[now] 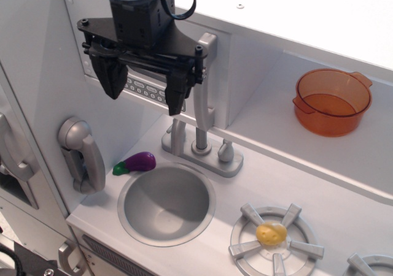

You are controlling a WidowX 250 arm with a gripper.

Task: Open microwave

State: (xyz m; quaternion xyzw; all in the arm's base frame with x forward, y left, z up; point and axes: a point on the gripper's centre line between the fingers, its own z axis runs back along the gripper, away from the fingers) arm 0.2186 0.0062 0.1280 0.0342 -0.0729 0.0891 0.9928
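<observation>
Facing the microwave (pixel 132 73) above the sink (pixel 167 203), I am hanging my pincer (pixel 144 89) before its door, fingers spread apart and gripping nothing, just left of the handle (pixel 204 83). An eggplant (pixel 136 162) is lying on the worktop (pixel 245 184) below.

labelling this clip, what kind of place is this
Likely a toy play kitchen: a round grey plastic sink, a silver burner grate holding a yellow toy, and a light grey microwave door.
</observation>
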